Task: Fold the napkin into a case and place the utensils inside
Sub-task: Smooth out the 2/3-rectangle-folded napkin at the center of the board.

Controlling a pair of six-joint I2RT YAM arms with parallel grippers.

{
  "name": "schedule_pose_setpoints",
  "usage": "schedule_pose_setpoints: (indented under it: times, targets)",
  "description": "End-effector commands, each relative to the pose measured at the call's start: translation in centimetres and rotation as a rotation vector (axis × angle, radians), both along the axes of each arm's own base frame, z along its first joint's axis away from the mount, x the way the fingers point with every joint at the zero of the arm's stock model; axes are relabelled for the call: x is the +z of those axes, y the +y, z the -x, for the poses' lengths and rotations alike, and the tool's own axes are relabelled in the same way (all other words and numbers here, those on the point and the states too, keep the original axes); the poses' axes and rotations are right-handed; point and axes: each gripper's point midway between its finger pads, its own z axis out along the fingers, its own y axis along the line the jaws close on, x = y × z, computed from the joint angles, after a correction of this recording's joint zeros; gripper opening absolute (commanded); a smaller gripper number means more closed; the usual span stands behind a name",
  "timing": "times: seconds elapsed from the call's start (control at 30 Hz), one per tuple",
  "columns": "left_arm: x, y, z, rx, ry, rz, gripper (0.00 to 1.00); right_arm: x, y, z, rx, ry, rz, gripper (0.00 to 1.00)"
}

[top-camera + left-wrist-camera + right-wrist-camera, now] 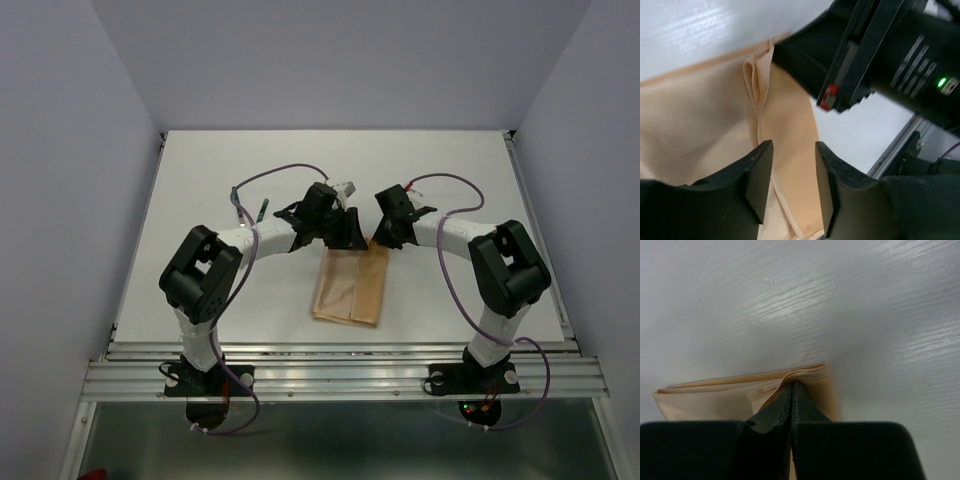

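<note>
- Your peach-tan, shiny, soft cloth napkin [348,288] lies flat on the white table [460,180], in the middle, between your two arms.
- It is folded into a long narrow shape. Its far short end sits under both grippers.
- Your left gripper [347,232] hangs over the far end of the napkin. In the left wrist view its two black fingers [757,175] stand apart with nothing held between them. You see only cloth [695,120] below the gap.
- Your right gripper [383,238] is down at the far right corner of the napkin. In the right wrist view its fingers [782,405] are pressed tight together, and they pinch the stitched edge of the cloth [710,402].
- The two grippers are just beside each other at that far end.
- One thin utensil [262,210] with a dark green handle lies on the table to the left, close by your left arm and apart from the napkin. It is too small to tell which kind it is.
</note>
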Motion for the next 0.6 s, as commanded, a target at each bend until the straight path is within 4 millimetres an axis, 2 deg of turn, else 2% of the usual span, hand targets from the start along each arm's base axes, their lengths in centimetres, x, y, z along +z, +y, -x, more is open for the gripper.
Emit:
schedule_pose_setpoints:
  times: [0.0,0.03,0.1,0.13,0.23,0.37,0.43,0.57]
  targets:
    - [1.8,-1.9,-2.2,0.006,-0.041,0.030,0.51,-0.2,-0.4,1.0,0.018,0.026,0.013,0.01]
    - [0.7,-2.0,-2.4,0.007,-0.022,0.010,0.52,0.0,-0.2,1.0,0.022,0.024,0.005,0.01]
    - [0.8,-2.5,-3.1,-0.005,-0.031,0.007,0.52,0.2,-0.1,0.9,0.029,0.023,0.001,0.01]
    - [-0.1,-2.6,-3.2,-0.007,-0.018,-0.007,0.53,0.3,0.1,0.9,0.034,0.023,-0.005,0.01]
    - [-0.9,-2.8,-3.9,-0.011,-0.019,-0.022,0.50,0.7,0.3,0.8,0.041,0.016,-0.014,0.01]
    - [-1.3,-3.4,-4.4,-0.021,-0.019,-0.015,0.29,1.3,0.3,0.6,0.048,0.005,-0.011,0.01]
    - [-1.6,-3.7,-4.6,-0.023,-0.014,-0.010,0.23,1.5,0.3,0.7,0.052,0.005,-0.014,0.01]
    - [-1.3,-4.2,-5.5,-0.008,-0.025,-0.009,0.21,1.9,0.4,0.7,0.055,-0.003,-0.018,0.01]
